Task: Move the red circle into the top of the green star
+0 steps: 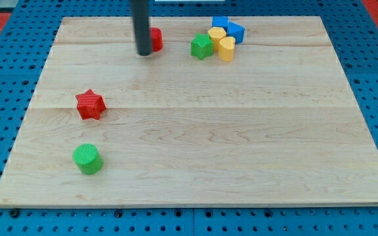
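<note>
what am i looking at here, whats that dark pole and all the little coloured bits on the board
The dark pole is the end of a robot arm. It has no hand; my tip slides along the wooden board and pushes blocks. One camera looks down at the board. The tip sits just left of a red circle, partly hiding it. To the right are a green star, two yellow blocks and two blue blocks, clustered together. Lower left lie a red star and a green cylinder. Nothing is held, only pushed.
</note>
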`<state>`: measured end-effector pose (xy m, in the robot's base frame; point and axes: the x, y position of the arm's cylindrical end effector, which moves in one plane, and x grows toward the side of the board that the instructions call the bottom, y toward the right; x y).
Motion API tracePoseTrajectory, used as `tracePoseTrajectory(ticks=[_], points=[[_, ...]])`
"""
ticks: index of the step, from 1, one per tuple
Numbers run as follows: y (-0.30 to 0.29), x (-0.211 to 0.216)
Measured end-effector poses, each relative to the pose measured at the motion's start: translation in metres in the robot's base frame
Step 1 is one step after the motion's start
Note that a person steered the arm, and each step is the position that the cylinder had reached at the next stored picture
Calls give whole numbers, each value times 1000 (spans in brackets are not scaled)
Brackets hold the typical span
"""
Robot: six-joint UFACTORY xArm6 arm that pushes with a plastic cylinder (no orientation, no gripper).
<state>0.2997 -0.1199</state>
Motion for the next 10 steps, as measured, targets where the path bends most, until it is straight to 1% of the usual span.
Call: tracePoseTrajectory(ticks=[1, 2, 3, 4, 5, 7, 8, 9, 10], points=[[-8, -36], [44, -59], [54, -65], [21, -50], [44, -22], [79, -53], [88, -53], [86, -66], [145, -75]])
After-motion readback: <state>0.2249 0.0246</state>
